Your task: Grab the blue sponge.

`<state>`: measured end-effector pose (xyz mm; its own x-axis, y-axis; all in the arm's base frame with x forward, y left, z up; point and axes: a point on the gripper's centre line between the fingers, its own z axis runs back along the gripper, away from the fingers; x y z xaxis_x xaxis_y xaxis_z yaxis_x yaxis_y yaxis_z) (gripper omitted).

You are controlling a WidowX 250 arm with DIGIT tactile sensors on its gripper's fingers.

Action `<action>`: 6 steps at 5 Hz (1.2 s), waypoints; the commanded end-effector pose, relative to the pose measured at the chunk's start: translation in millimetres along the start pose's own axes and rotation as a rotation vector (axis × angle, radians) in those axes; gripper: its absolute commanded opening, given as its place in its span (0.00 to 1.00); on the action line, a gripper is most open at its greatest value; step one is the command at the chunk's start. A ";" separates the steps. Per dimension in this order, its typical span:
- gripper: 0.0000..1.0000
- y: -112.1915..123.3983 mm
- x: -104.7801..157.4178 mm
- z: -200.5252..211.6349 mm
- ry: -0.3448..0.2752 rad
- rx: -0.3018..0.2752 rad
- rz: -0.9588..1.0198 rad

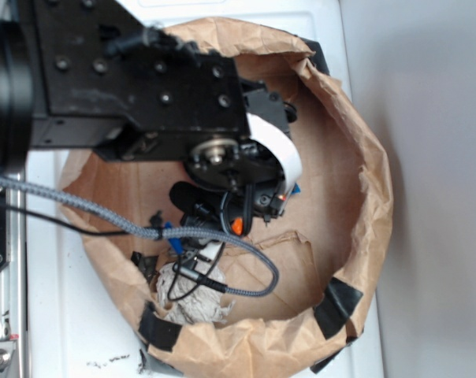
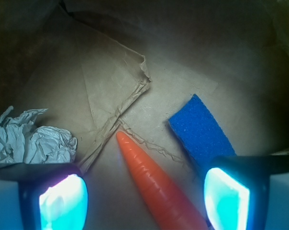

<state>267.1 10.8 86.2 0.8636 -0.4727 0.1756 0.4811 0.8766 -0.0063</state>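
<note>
I see the blue sponge [image 2: 199, 131] in the wrist view as a flat, bright blue rectangle with a matte, finely pitted face. It lies flat on crumpled brown paper, set at a slant, its near end hidden. In the exterior view only a blue sliver [image 1: 295, 189] shows.

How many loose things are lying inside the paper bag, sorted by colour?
Blue: 1, the blue sponge
Orange: 1, the toy carrot
Whitish-grey: 1, the crumpled wad
Total: 3
</note>
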 end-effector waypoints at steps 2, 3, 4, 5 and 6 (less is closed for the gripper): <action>1.00 40.3 19.1 6.4 -0.087 0.040 0.032; 1.00 58.0 23.5 7.2 -0.107 0.058 0.091; 1.00 67.1 23.7 2.6 -0.114 0.060 0.098; 1.00 70.9 27.0 -5.9 -0.111 0.071 0.097; 1.00 68.3 29.5 -18.7 -0.137 0.101 0.102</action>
<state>321.4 57.7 60.2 0.8906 -0.3585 0.2801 0.3633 0.9310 0.0362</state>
